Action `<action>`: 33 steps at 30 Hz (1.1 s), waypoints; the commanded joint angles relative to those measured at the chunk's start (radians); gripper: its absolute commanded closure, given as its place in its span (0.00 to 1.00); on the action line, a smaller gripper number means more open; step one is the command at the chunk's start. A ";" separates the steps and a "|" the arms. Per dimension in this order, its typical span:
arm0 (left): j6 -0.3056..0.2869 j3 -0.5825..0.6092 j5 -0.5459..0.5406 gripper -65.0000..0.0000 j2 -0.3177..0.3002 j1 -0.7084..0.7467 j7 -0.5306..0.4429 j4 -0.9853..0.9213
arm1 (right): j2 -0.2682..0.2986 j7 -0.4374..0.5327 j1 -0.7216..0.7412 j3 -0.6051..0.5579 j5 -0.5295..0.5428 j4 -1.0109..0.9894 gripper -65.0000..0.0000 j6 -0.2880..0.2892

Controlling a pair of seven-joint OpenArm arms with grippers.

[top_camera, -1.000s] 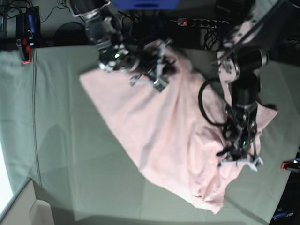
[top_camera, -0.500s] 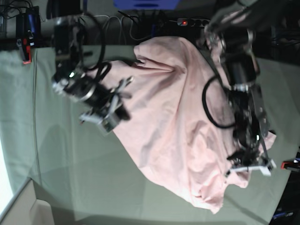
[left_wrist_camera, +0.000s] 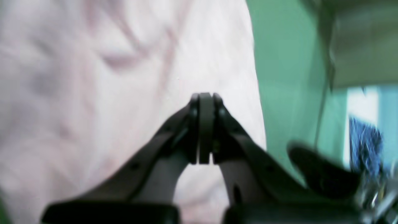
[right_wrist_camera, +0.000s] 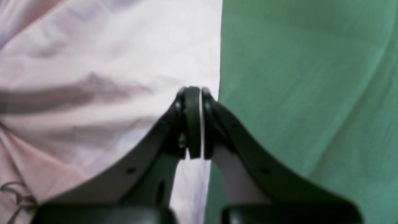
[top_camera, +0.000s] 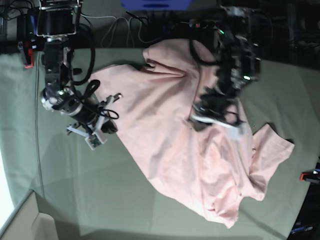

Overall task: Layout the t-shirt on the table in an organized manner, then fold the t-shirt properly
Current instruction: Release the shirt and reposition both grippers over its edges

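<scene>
The light pink t-shirt [top_camera: 170,150] lies crumpled across the middle and right of the table [top_camera: 100,195], with no lettering showing. My left gripper [top_camera: 217,119] hangs over the shirt's upper middle. The left wrist view shows this gripper [left_wrist_camera: 205,98] shut with nothing in it, above pink cloth [left_wrist_camera: 93,93] and near the green table [left_wrist_camera: 279,62]. My right gripper [top_camera: 95,136] sits at the shirt's left edge. In the right wrist view it [right_wrist_camera: 193,90] is shut, the shirt's straight edge [right_wrist_camera: 93,62] beside it and bare table [right_wrist_camera: 311,93] to the right.
Red clamps stand at the table's back left [top_camera: 27,60] and right edge [top_camera: 310,175]. A power strip [top_camera: 200,22] and cables run along the back. A cardboard box [top_camera: 30,225] sits off the front left corner.
My left arm has swung from the shirt's right edge up to its middle, leaving a sleeve flat at the right. The right arm moved further left, off the cloth.
</scene>
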 commanded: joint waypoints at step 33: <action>-0.017 -0.280 -0.018 1.00 -0.346 -0.179 -0.335 -0.475 | -0.039 0.024 0.177 -0.057 0.018 -0.175 0.71 -0.001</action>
